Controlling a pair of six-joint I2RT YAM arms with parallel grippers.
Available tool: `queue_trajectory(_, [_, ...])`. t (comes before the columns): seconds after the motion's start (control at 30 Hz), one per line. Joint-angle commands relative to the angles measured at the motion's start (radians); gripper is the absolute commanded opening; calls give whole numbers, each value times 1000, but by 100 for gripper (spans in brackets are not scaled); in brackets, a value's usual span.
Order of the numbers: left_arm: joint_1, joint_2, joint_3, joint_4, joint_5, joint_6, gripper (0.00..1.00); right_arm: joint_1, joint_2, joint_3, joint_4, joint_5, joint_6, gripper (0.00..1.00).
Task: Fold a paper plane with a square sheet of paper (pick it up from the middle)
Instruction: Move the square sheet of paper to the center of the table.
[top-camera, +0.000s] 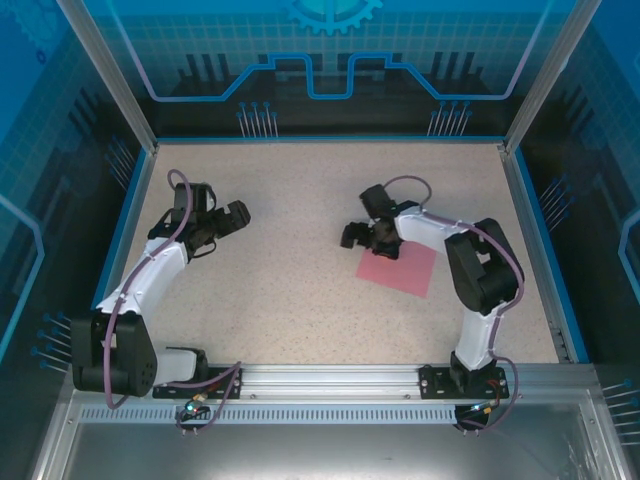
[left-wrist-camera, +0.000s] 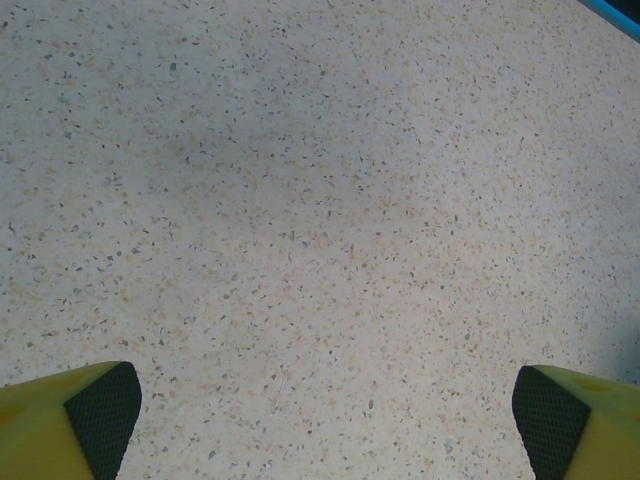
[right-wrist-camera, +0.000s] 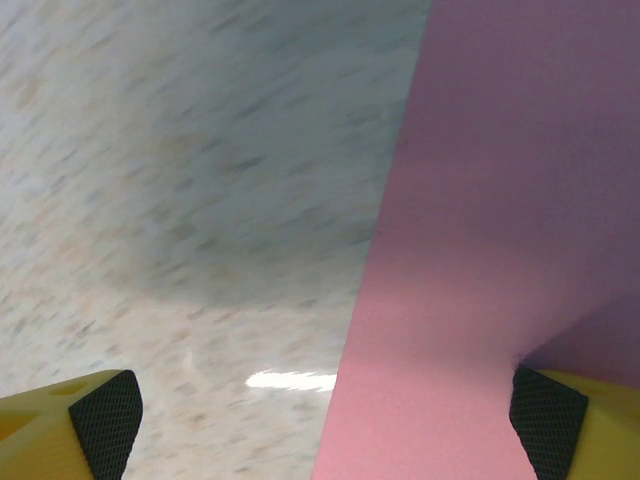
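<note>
The square sheet of paper (top-camera: 398, 268) lies flat and unfolded on the speckled table, right of centre. My right gripper (top-camera: 368, 238) hovers open over its far left edge. In the right wrist view the pink sheet (right-wrist-camera: 490, 260) covers the right half, with one fingertip (right-wrist-camera: 548, 415) above the paper and the other over bare table. My left gripper (top-camera: 222, 224) stands open over the left part of the table, well away from the sheet; in the left wrist view its yellow fingertips (left-wrist-camera: 100, 410) frame bare table.
Blue walls and aluminium posts enclose the table (top-camera: 300, 300). A metal rail (top-camera: 330, 378) carrying both arm bases runs along the near edge. Open tabletop lies between the two arms.
</note>
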Motion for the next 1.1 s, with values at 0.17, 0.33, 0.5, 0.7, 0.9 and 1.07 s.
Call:
queue_trajectory(0.17, [-7, 4, 26, -14, 63, -37, 99, 234, 71, 115, -149, -58, 17, 99])
queue_trajectory(0.33, [-7, -4, 38, -49, 107, -62, 99, 188, -20, 194, -272, -28, -68, 99])
queue_trajectory(0.5, [-10, 8, 42, -62, 191, -80, 99, 106, -60, 185, -398, 74, -156, 99])
queue_trajectory(0.7, [-27, 22, 57, -73, 206, -64, 99, 50, 4, 212, -440, 99, -245, 99])
queue_trajectory(0.9, [-28, 24, 62, -84, 196, -49, 99, 35, 96, 271, -474, 81, -273, 97])
queue_trajectory(1.07, [-30, 36, 62, -83, 194, -48, 99, 54, 145, 303, -496, 85, -274, 95])
